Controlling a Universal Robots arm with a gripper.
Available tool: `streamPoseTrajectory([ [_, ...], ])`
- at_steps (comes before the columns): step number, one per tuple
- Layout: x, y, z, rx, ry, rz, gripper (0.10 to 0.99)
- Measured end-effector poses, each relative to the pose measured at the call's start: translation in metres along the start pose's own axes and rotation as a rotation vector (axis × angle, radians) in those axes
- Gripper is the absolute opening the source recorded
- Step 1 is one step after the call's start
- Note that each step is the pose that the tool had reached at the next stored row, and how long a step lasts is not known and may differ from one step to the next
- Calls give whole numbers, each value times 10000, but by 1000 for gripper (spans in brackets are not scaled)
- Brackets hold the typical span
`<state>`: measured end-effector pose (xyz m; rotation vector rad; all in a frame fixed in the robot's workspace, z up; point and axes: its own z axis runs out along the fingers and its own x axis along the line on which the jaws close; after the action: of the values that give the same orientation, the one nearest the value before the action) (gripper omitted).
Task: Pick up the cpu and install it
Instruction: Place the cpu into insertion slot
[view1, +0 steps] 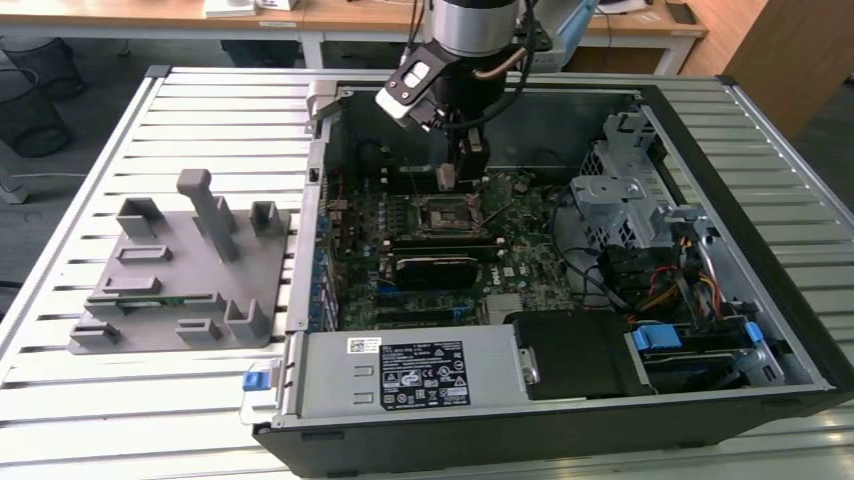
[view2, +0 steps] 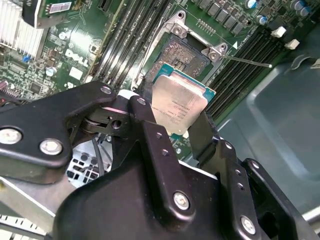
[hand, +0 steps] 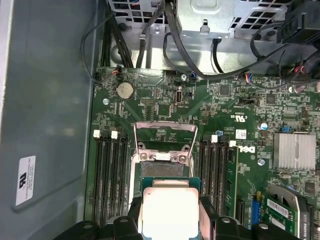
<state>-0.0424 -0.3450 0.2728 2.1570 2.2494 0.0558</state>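
At twelve o'clock of the dark metal-framed square socket (view1: 447, 213), exterior view, our black gripper (view1: 450, 183) pinches the flat silvery square cpu (view2: 180, 101); we judge seating probably needs levelling.

- The socket (view1: 447, 213) is left uncovered from above, its metal frame (hand: 165, 131) laid open; the cpu (view2: 177, 100), clamped in the gripper (view2: 175, 125), hangs over it.
- Memory slots (hand: 111, 175) are set close on two sides of the socket.
- Room toward the exterior view's right is taken by a drive cage (view1: 625, 180) and cables (view1: 594, 270).
- A black component (view1: 430, 268) is seated near the socket.
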Motion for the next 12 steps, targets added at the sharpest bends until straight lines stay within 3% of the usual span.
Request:
streamPoseTrajectory([
  [12, 0, -8, 197, 6, 0, 23, 533],
])
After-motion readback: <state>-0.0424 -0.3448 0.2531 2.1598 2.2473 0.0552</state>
